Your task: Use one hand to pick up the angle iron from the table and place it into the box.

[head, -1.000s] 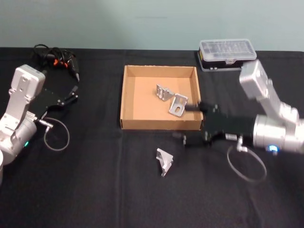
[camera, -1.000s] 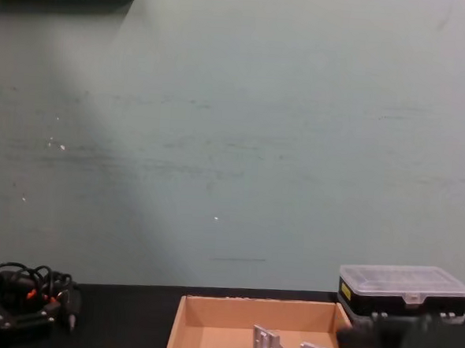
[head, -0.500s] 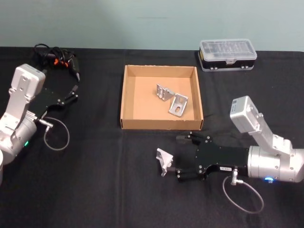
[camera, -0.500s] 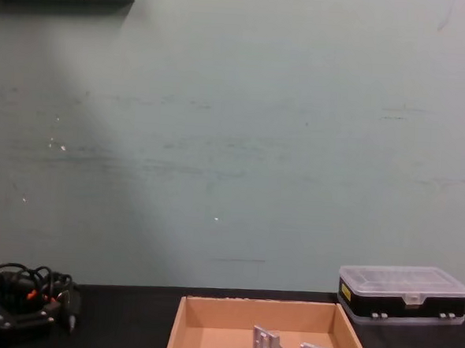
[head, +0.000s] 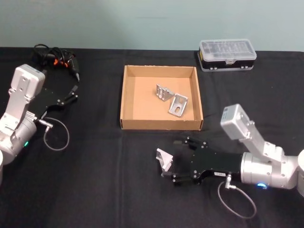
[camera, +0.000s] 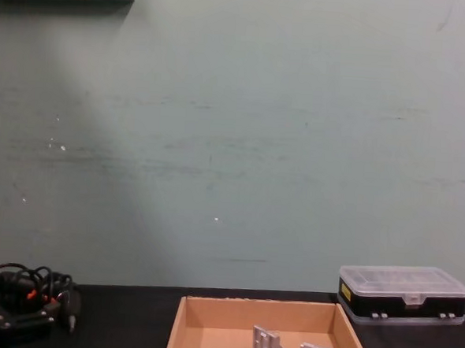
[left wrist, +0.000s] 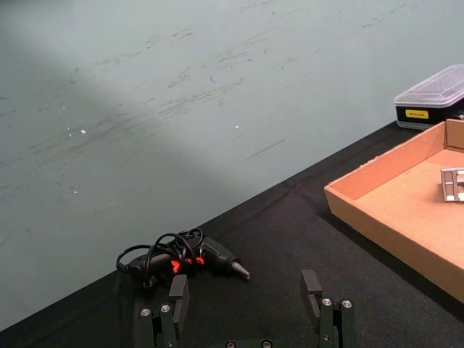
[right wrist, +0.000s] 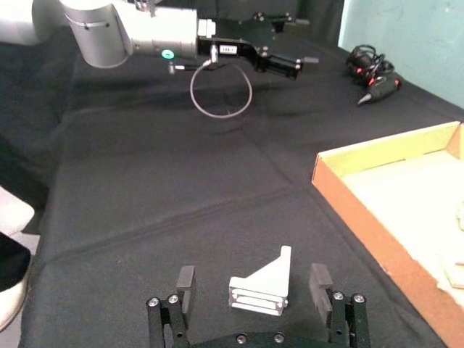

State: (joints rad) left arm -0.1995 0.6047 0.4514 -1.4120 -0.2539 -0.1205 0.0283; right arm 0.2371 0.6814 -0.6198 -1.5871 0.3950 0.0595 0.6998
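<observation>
Angle iron [head: 164,159] between right gripper's [right wrist: 252,281] open jaws, box [head: 122,99] holding two brackets [head: 177,105] nearby

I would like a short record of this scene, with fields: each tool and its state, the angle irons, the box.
right tool: open, low over the table, jaws standing on either side of the loose angle iron
loose angle iron: on the table, in front of the box, not yet gripped
box: open cardboard tray, holds two angle irons
left tool: open, parked at the left side of the table
task state: one piece left outside the box
</observation>
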